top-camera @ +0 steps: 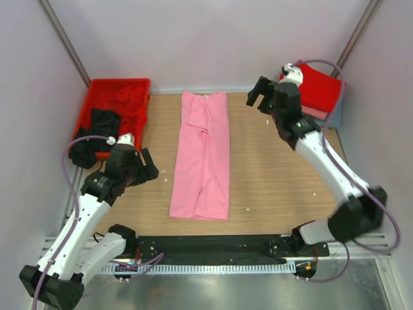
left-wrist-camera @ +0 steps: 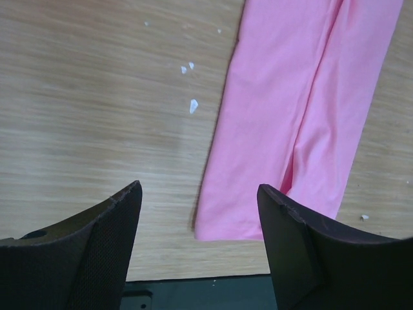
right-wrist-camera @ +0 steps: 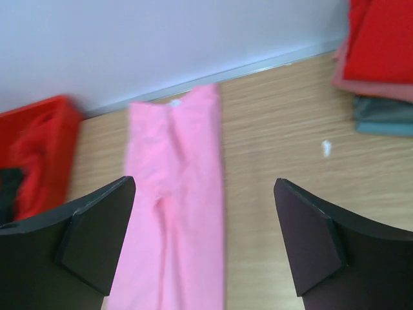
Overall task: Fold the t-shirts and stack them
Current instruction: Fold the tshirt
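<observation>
We see the pink t-shirt [top-camera: 201,155] lying flat on the table [top-camera: 271,174], folded into a long narrow strip with its sides turned in. One short end is at the back wall and the other is toward the arm bases.

The left pincer [top-camera: 150,166] is left of the pink t-shirt, near its lower end, with its jaws spread and nothing between them. In its wrist view the shirt's lower corner shows between the fingers, not touched, and white flecks [left-wrist-camera: 193,105] lie just left of the shirt.

The right pincer [top-camera: 258,98] hangs right of the pink t-shirt's top end, wide apart and empty. Its wrist view is blurred.

Far right of the pink t-shirt is a folded stack with a red shirt [top-camera: 319,87] on top. Only the edges of a salmon layer [right-wrist-camera: 371,87] and a grey-blue layer [right-wrist-camera: 384,116] show, and the right arm partly covers the stack.

Far left of the pink t-shirt is a red tray [top-camera: 97,87] holding bunched red cloth [top-camera: 132,103] and a black shirt [top-camera: 97,126] that spills over the near rim. We cannot tell how many garments are in the tangle.
</observation>
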